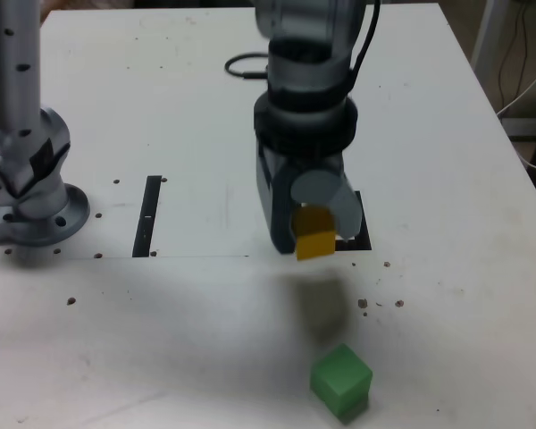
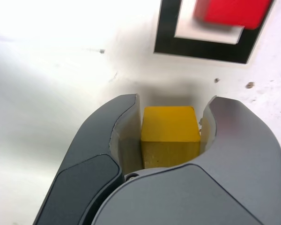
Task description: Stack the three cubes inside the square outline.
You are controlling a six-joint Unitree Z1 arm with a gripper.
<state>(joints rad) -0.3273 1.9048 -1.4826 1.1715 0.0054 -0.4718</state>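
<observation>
My gripper (image 1: 317,234) is shut on the yellow cube (image 1: 315,234), which hangs above the white table; the wrist view shows that cube (image 2: 170,124) clamped between both jaws. Just beyond it in the wrist view lies the square outline (image 2: 166,33) with the red cube (image 2: 232,11) standing inside it. In the exterior view the arm hides the red cube and most of the outline (image 1: 361,234), leaving only a corner visible. The green cube (image 1: 341,380) rests alone on the table near the front edge.
A narrow black strip (image 1: 148,215) lies on the table toward the exterior view's left. The arm's grey base (image 1: 31,183) stands at the far left. A black cable (image 1: 244,66) loops at the back. Small dark specks dot the tabletop.
</observation>
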